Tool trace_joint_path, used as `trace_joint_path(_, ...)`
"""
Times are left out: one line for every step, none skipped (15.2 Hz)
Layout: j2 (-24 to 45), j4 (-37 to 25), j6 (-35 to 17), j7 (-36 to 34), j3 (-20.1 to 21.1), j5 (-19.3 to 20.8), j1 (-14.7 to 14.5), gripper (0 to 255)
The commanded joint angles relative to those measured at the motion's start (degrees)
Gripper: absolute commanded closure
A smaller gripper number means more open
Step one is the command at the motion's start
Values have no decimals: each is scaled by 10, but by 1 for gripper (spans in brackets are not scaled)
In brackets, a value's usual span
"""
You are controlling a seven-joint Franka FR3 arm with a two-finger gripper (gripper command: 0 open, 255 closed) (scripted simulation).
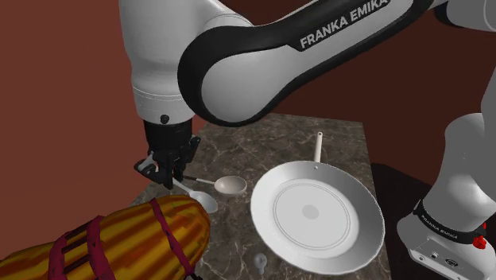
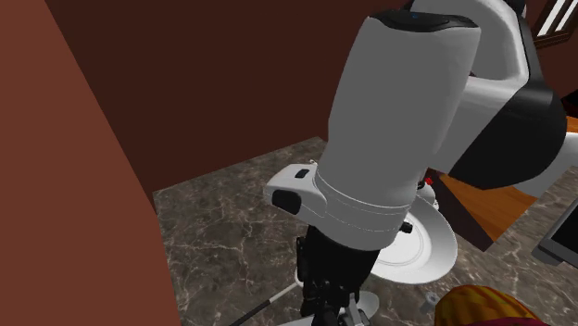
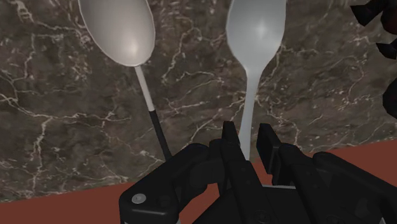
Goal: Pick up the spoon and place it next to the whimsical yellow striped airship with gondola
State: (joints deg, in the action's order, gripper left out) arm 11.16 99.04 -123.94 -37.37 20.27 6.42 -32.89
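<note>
Gripper (image 1: 168, 181): black, pointed down, low over the table's corner.
Pale spoon (image 1: 205, 200): handle ran up to the gripper's fingertips and seemed pinched there, though the contact was hard to make out; its bowl lay just beside the gripper.
Grey spoon (image 1: 231, 185): flat on the table, just past the pale spoon from the gripper, clear of the fingers.
Airship (image 1: 119, 239): yellow with orange stripes and dark red straps, near the gripper, on its camera side.
Frying pan: white, beyond both spoons from the gripper.
Table (image 1: 238, 147): dark, marbled, under the gripper.
</note>
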Motion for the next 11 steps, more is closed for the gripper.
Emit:
trace_joint_path(1,15,-16,-2,0,2,0,255)
trace_joint_path(3,20,-23,-3,-1,3,0,255)
trace_joint_path(5,26,-30,-4,-1,4,0,255)
trace_joint_path(7,31,-37,-5,-1,5,0,255)
trace_joint_path(9,36,-45,-6,-2,6,0,255)
trace_joint_path(11,41,-52,-7,-2,8,-1,255)
trace_joint_path(13,46,-59,-8,-3,9,-1,255)
trace_joint_path(15,51,-65,-9,-3,11,-1,255)
trace_joint_path(18,56,-72,-10,-3,12,-1,255)
trace_joint_path(21,60,-79,-11,-4,14,-2,255)
trace_joint_path(23,65,-86,-13,-4,16,-2,255)
